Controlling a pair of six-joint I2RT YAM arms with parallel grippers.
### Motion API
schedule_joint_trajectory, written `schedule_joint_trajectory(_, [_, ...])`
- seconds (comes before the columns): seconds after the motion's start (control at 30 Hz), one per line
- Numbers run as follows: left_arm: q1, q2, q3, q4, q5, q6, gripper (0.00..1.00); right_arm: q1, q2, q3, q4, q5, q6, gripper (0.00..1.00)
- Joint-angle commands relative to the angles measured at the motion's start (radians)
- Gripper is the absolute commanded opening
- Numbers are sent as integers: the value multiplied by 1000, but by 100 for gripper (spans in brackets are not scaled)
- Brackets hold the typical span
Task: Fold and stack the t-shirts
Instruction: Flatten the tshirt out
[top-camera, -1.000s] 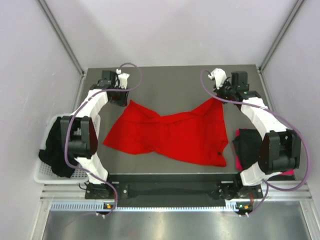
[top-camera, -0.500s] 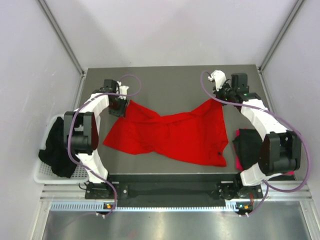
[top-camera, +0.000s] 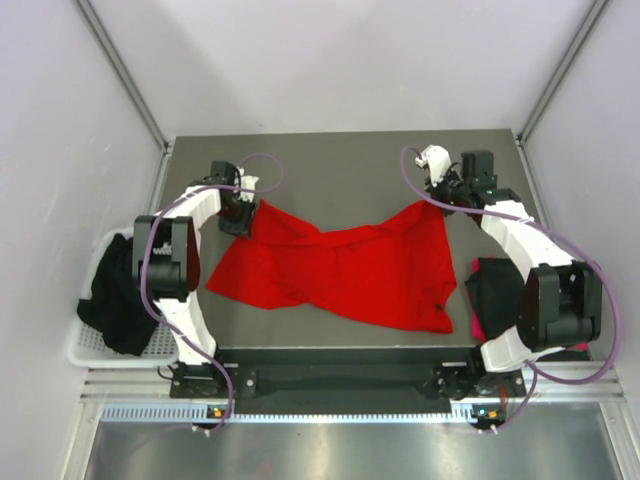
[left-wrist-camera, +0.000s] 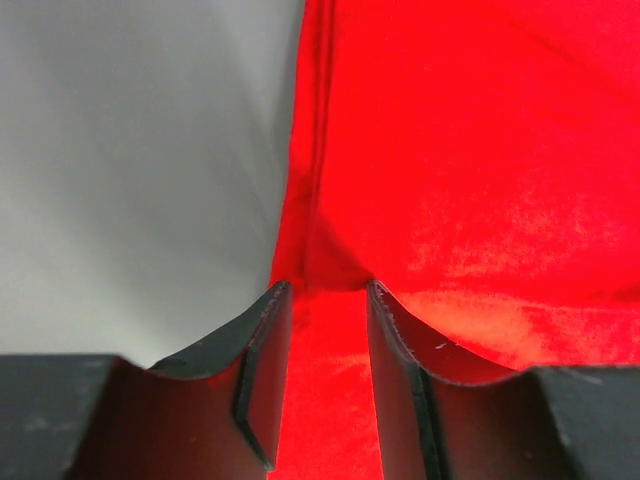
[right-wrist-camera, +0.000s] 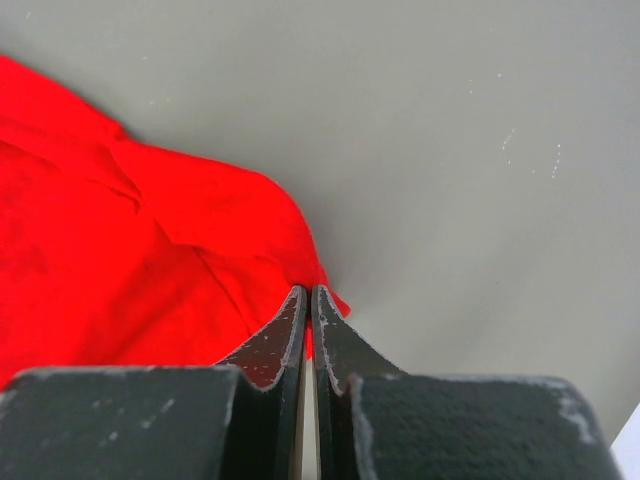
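A bright red cloth t-shirt (top-camera: 350, 265) lies crumpled across the middle of the grey table (top-camera: 340, 165). The right arm (top-camera: 512, 228) holds its jaws tight together on the shirt's far right corner. A tip of cloth seems pinched there, though the wrist view shows little of it. The left arm (top-camera: 200, 205) hangs its jaws partly apart astride the far left corner. Seat that hem deep between them before closing, then raise both corners evenly to pull the shirt flat.
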Motion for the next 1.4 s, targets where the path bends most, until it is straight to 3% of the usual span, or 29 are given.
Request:
schedule_joint_trajectory(0.0, [6, 23, 40, 28, -1, 7, 40, -11, -38, -8, 36, -23, 5, 0])
schedule_joint_trajectory(0.43, [6, 21, 69, 10, 27, -3, 28, -11, -47, -31, 42, -19, -2, 0])
schedule_joint_trajectory(0.53, [8, 14, 72, 1, 31, -1, 21, -11, -49, -34, 44, -19, -2, 0])
schedule_joint_trajectory(0.63, [8, 6, 83, -22, 36, 1, 3, -11, -58, -32, 39, -19, 1, 0])
schedule_joint_trajectory(0.73, [6, -41, 98, -47, 42, 8, 0, -12, -110, -26, 35, -12, 28, 0])
schedule_joint_trajectory(1.07, [8, -509, 129, -133, 50, 82, 0, -41, -395, 158, -126, 72, 28, 0])
schedule_joint_trajectory(1.37, [6, -830, 164, -156, 68, 83, 0, -63, -608, 317, -232, 127, 48, 0])
